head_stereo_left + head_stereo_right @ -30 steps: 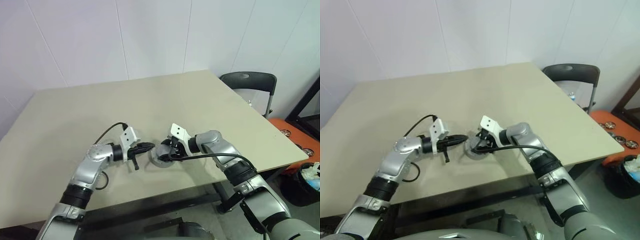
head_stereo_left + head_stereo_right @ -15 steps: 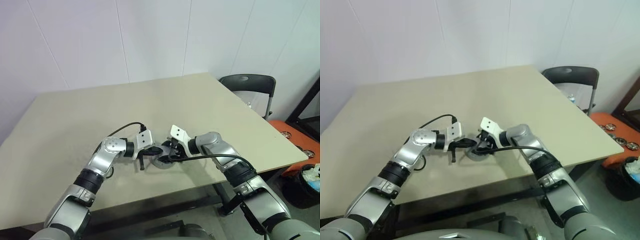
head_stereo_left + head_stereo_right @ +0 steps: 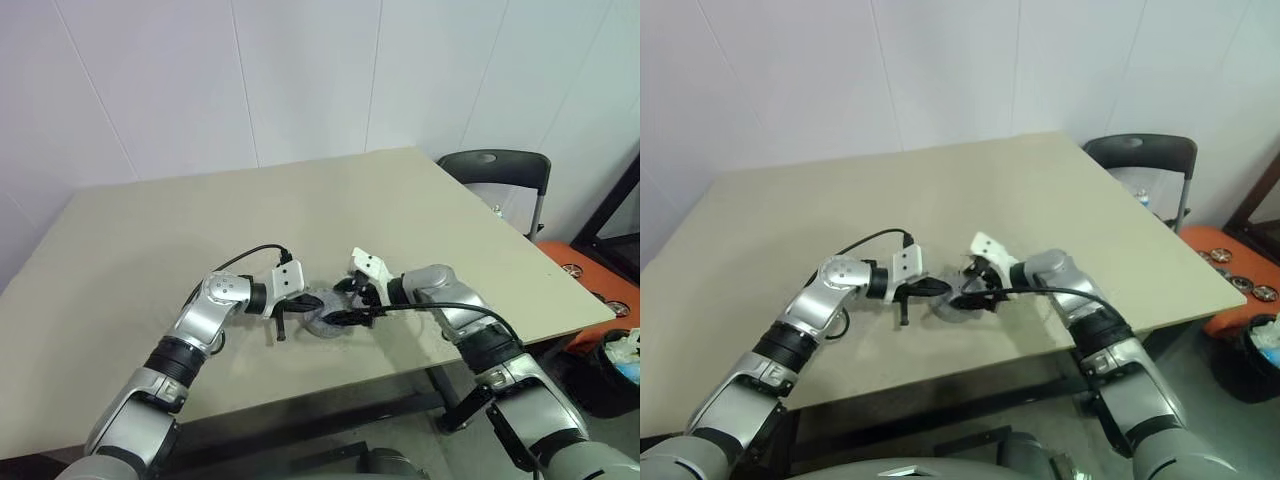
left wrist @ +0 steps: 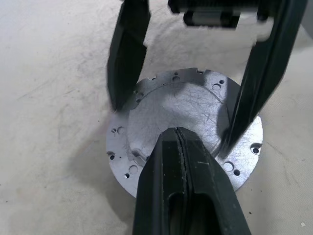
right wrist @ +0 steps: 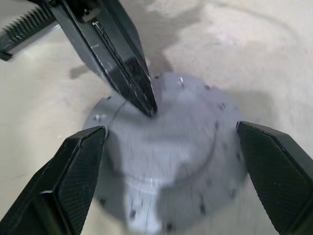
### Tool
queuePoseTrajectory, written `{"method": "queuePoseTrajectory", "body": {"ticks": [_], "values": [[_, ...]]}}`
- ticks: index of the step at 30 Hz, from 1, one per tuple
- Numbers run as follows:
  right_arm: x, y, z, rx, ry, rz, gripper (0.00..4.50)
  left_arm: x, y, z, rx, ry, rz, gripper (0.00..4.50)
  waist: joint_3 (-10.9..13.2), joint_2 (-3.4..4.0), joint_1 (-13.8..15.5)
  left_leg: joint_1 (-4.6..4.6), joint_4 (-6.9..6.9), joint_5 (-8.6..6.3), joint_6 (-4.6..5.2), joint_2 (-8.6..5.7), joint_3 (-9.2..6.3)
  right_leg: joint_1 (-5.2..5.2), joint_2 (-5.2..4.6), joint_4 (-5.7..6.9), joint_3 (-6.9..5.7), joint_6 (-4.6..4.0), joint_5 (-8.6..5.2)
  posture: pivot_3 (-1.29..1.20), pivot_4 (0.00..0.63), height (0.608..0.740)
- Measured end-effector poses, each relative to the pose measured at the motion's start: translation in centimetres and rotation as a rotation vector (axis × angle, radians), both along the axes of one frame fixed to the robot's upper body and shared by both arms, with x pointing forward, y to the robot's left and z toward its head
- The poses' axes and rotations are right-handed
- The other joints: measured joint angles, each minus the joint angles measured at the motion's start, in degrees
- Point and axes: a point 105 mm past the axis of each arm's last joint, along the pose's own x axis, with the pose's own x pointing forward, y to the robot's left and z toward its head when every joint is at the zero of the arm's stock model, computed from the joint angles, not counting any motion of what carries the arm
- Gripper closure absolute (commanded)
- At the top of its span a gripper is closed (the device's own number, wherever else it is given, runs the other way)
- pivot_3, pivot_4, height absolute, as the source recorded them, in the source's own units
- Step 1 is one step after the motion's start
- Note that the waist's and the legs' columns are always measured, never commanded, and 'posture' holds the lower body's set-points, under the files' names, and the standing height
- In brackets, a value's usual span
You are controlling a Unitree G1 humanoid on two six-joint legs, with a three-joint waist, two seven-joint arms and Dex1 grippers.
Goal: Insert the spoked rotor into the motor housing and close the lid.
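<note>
Right gripper (image 5: 171,142) has spread wide around the lid (image 4: 183,127), already seated on the motor housing, left gripper (image 4: 182,147) pinched empty, tips pressing on top, so only release looks left.

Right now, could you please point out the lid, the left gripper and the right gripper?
lid (image 4: 186,105): left wrist view, on its raised flat centre.
left gripper (image 4: 183,147): left wrist view, at the shut fingertips resting on the lid.
right gripper (image 5: 171,134): right wrist view, midway between its open fingertips, over the lid.
</note>
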Motion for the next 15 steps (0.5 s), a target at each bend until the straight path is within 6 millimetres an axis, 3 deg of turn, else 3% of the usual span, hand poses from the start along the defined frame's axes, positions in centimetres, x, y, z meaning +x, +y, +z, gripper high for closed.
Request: {"method": "queuePoseTrajectory", "body": {"ticks": [10,15], "values": [[0.3,-5.9,0.2,0.049,0.181,-0.207,0.02,-0.2,0.0,0.1,-0.008,-0.006,0.001,4.5,0.2,0.04,0.0,-0.04,-0.03,-0.08,0.06,0.03,0.01,-0.04,-0.01,-0.04,0.0,0.09,-0.13,0.0,0.0,0.74],[-0.2,-6.2,-1.3,0.03,0.348,-0.34,0.02,-0.2,0.0,0.2,-0.008,-0.007,0.0,4.5,0.2,0.03,0.0,-0.05,-0.03,-0.09,0.07,0.05,0.01,-0.06,-0.01,-0.03,0.0,0.09,-0.13,0.0,0.0,0.74]]}}
